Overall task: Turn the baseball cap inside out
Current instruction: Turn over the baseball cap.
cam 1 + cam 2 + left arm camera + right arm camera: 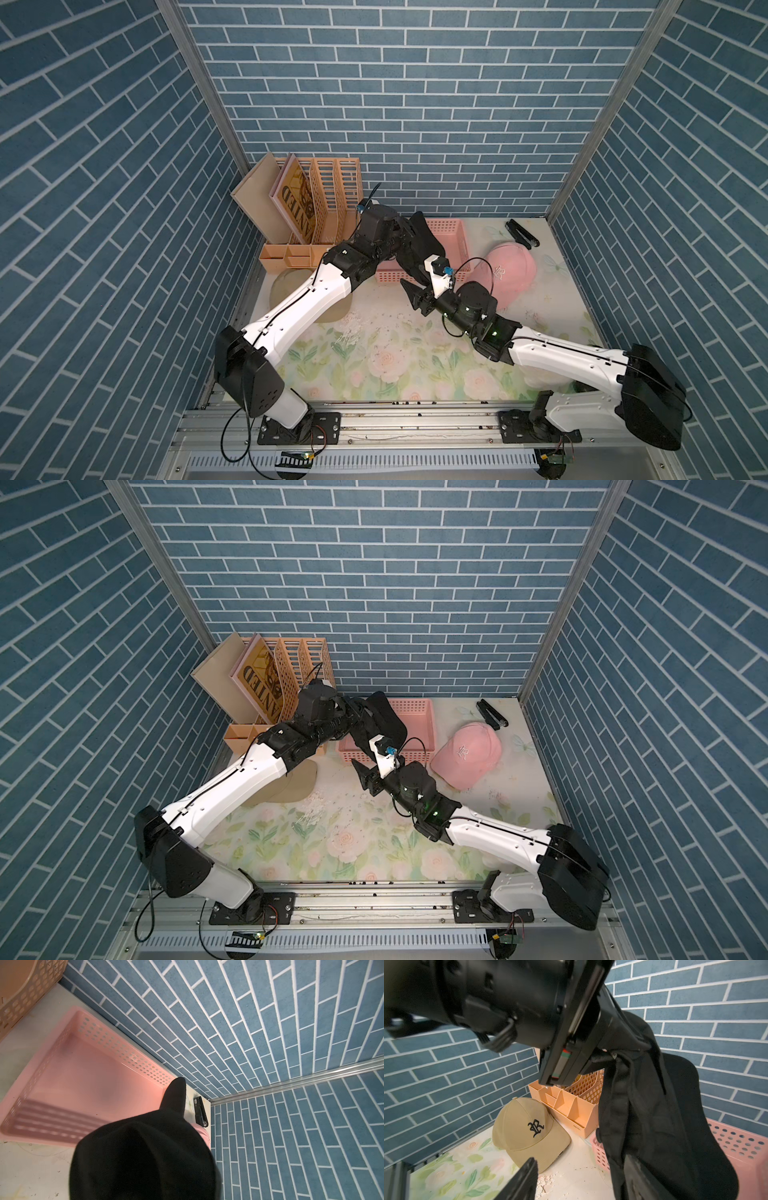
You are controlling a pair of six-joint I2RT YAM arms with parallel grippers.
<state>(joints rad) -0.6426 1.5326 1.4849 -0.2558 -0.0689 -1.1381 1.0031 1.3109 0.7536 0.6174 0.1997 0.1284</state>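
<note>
Setup step I'd say: left claw (610, 1053) is clamped on the black fabric baseball cap (654, 1126) dangling over the pink perforated plastic basket (451, 232), right claw (581, 1176) spread apart by that basket's front edge, next it should close on the cap's hanging fabric.

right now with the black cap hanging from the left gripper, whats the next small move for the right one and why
Probably ease the right gripper forward and close on hanging fabric of the black cap. The left gripper is shut on the cap, dangling it by the pink basket, while the right one's jaws stand open beside it, holding nothing.
</note>
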